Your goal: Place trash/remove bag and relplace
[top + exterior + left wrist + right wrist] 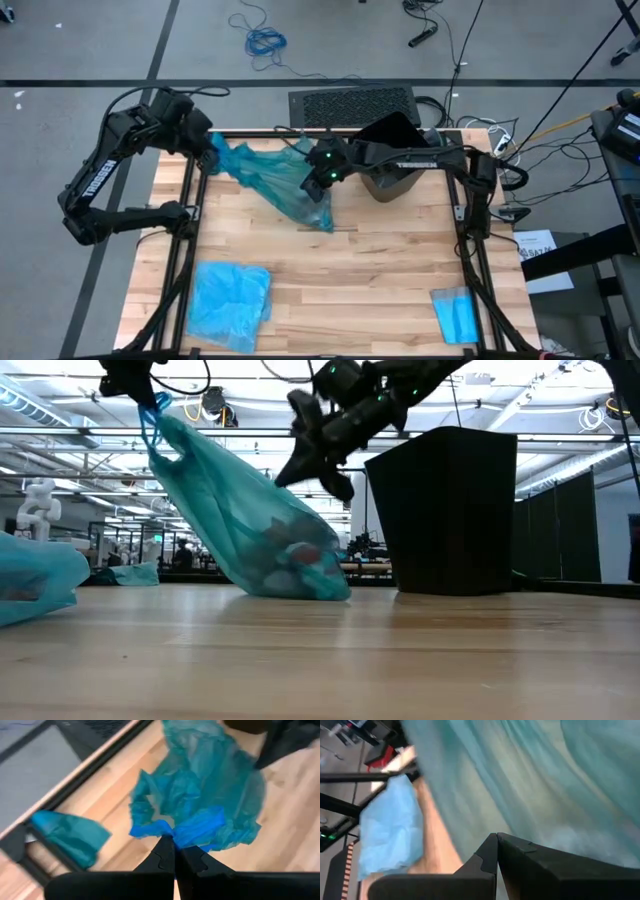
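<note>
The dark teal-green crinkly plastic bin liner (275,178) slants across the far middle of the wooden table (380,270), its upper end at the far left corner and its lower end resting on the tabletop just left of the black rectangular bin (395,150). Small crumpled scraps of trash (295,560) lie inside its lower end. A lighter sky-blue plastic bag (230,303) lies at the near left, and a small blue folded cloth (455,313) at the near right.

Wooden table (380,270), teal bag (290,185), black bin (395,150), blue bags (230,300)
</note>
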Motion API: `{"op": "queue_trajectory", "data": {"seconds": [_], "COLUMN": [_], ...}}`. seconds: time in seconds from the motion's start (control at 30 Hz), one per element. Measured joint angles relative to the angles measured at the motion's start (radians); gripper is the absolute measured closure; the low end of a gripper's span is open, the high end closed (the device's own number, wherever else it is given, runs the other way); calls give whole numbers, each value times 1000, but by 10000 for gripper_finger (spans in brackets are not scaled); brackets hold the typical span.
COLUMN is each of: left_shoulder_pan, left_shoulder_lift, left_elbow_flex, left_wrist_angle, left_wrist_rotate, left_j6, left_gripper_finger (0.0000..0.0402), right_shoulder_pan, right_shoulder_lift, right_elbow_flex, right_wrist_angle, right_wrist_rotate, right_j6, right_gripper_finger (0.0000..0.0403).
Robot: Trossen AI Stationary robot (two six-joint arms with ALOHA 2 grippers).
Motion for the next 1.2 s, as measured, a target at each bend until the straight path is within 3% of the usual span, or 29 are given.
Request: {"op": "queue_trajectory", "data": {"seconds": [0.17,0.47,0.73,1.2], "left_shoulder_pan": [0,0,0,0], "left_shoulder_lift": [0,0,-2,-5], "left_elbow_flex": [0,0,0,0], "left_wrist_angle": [44,335,479,511], "left_wrist_rotate": [127,426,527,607], "left_j6": [-11,-152,-229,-232], "left_gripper_finger": [402,402,401,402], "right_shoulder_pan": [6,11,-3,-1], "right_shoulder_lift": [61,94,104,135], "right_elbow_flex": [0,0,1,1], "right_wrist_angle": [-4,-3,-34,-28], "right_wrist_rotate": [0,-1,3,-3], "right_j6": [4,14,5,26], "right_gripper_finger": [403,403,403,403]}}
